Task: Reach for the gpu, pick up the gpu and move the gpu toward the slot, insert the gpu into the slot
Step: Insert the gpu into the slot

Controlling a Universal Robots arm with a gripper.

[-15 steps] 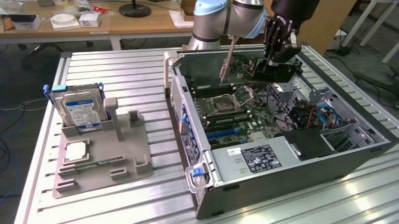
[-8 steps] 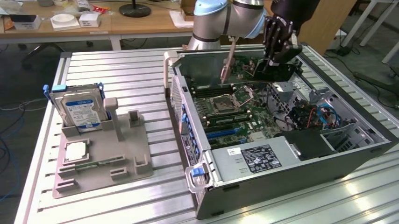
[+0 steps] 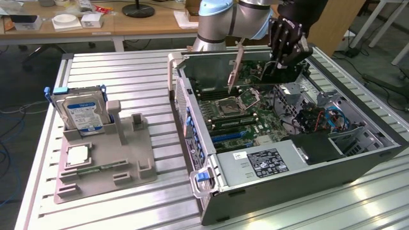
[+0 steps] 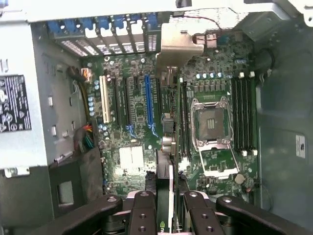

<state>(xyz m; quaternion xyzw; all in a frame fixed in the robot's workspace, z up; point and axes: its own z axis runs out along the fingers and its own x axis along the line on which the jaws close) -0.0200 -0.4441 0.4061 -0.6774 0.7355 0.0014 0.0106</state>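
Observation:
My gripper (image 3: 286, 61) is shut on the gpu (image 3: 265, 76) and holds it on edge above the open computer case (image 3: 191, 120), over the motherboard's upper part near the CPU socket (image 3: 228, 104). The card's silver end bracket (image 3: 238, 67) points toward the case's rear wall. In the wrist view the gpu (image 4: 165, 186) shows edge-on between my black fingers (image 4: 144, 210), with its bracket (image 4: 178, 46) at the far end. It hangs over the board between the blue slot (image 4: 148, 100) and the socket (image 4: 211, 122). Blue expansion slots (image 3: 227, 137) lie lower on the board in the exterior view.
A grey holder tray (image 3: 128, 158) stands at the exterior view's left with a blue-labelled hard drive (image 3: 82, 114) upright in it, a CPU chip (image 3: 76, 155) and a memory stick (image 3: 96, 167). The power supply (image 3: 268, 163) and cables (image 3: 319, 120) fill the case's near side.

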